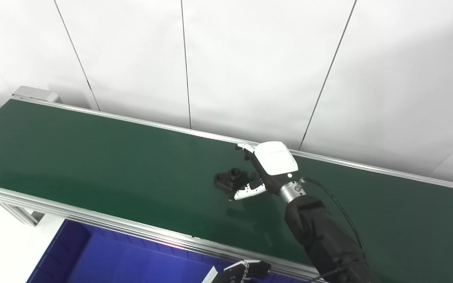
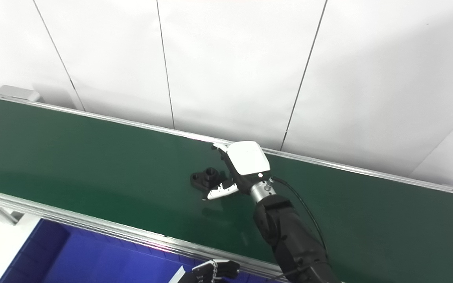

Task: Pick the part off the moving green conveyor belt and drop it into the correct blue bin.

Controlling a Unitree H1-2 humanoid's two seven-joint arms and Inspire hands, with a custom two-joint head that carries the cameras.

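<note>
Your left hand (image 1: pixel 246 271) sits curled over the blue bin (image 1: pixel 92 255); beyond, your right hand (image 1: pixel 264 173) cups the black part (image 1: pixel 230 179), fingers spread.

The small black flanged part (image 1: pixel 229 179) lies mid-way along the long green conveyor belt (image 1: pixel 92 165), the right hand (image 1: pixel 267 169) just to its right, the blue plastic bin (image 1: pixel 104 259) below the belt's near edge, and the left hand (image 1: pixel 246 271) over the bin.
</note>
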